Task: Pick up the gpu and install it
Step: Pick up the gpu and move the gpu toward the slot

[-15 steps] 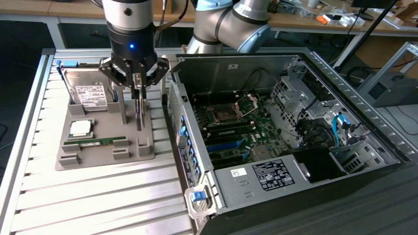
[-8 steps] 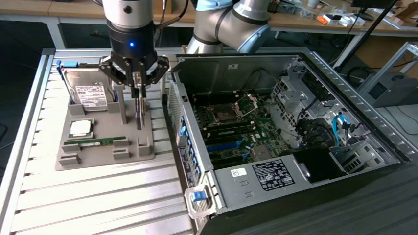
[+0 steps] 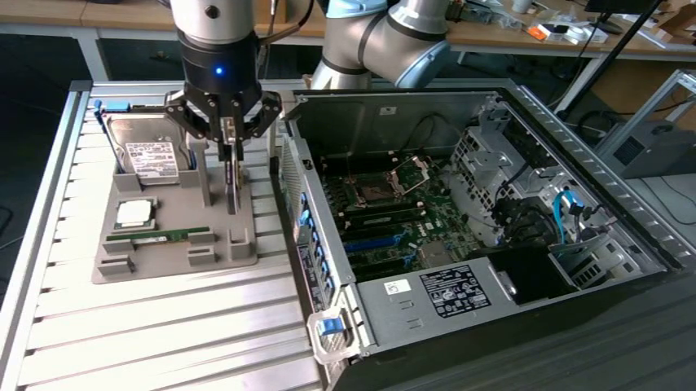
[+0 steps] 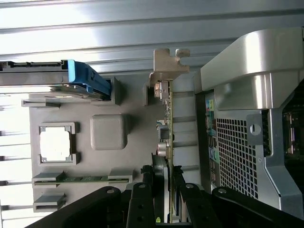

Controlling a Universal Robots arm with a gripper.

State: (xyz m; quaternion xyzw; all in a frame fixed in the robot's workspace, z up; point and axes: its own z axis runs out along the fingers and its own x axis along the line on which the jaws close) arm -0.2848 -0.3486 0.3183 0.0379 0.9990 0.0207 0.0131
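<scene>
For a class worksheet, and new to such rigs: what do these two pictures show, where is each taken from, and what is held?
A robot arm ends in a pincer. One picture comes from a camera off the arm, the other from a camera on its wrist. On the slatted table sits a grey tray with a hard drive, a processor chip and a memory stick, beside an open computer case. The pincer is closed on the gpu, a thin card standing on edge at the tray.
</scene>
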